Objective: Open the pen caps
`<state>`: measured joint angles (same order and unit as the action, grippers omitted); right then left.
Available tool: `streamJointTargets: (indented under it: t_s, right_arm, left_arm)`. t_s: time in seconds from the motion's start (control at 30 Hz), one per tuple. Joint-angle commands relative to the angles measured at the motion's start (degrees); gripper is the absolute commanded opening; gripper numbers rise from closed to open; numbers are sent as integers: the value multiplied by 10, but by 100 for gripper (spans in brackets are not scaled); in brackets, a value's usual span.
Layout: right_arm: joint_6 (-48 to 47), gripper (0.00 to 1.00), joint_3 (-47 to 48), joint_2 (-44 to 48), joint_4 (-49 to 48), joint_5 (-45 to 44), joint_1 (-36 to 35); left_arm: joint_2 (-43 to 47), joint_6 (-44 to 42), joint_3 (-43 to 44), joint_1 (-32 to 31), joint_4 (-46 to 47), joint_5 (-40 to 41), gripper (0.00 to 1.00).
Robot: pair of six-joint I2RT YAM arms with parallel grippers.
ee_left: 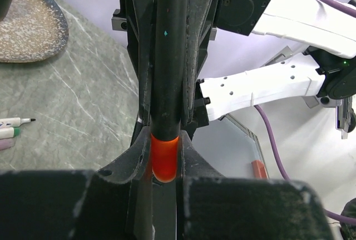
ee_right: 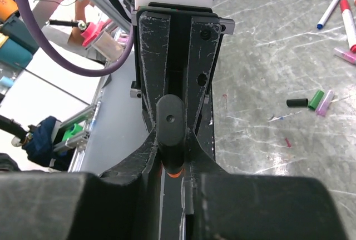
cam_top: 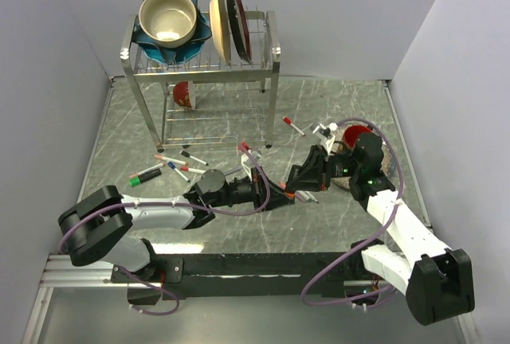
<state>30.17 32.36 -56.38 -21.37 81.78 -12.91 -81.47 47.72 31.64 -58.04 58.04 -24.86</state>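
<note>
- The left fingers (cam_top: 269, 191) were clamped on the orange cap (ee_left: 164, 159) of a black pen (ee_left: 168, 56), held above the worktop (cam_top: 335, 224) in front of the dish rack (cam_top: 203, 65).
- The right fingers (cam_top: 301, 181) were closed on the same pen's barrel, meeting the left ones tip to tip.
- Loose pens (cam_top: 171, 165) lay before the rack's left legs.

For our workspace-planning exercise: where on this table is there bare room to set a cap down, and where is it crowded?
Bare: the near-edge strip between the left gripper, right gripper and base rail; the back right corner between dish rack and wall. Crowded: the loose pens left of centre, and around the red bowl.
</note>
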Motion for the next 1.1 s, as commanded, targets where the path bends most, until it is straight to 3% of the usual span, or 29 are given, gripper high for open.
streamJointTargets:
  t_s: [0.0,0.17,0.43,0.53,0.57,0.63,0.7,0.8,0.93,1.07]
  right_arm:
    - [-51,0,39,30,30,1,29]
    - [32,0,11,69,-80,-21,92]
    - [89,0,-12,75,-132,-53,161]
    - [-9,0,14,74,-27,-73,159]
    - [-99,0,24,74,80,-107,158]
    - [-169,0,47,62,152,-144,144]
    - [-234,0,60,42,210,-207,132]
    - [-325,0,91,2,305,-304,76]
    - [-403,0,140,-67,395,-409,31]
    - [-462,0,172,-129,472,-488,-1]
  left_arm:
    - [-4,0,-23,-8,26,-14,1]
    - [3,-4,-76,-30,13,-24,1]
    - [20,-11,-113,-65,-11,-28,1]
    - [53,-13,-134,-65,-27,-2,1]
    - [92,-16,-139,-65,-44,38,1]
    - [140,-21,-150,-65,-141,100,1]
    - [223,-12,-149,-65,-297,232,1]
    - [322,33,-160,-65,-429,392,1]
    - [419,86,-182,-55,-574,488,1]
    - [470,120,-199,-44,-644,523,5]
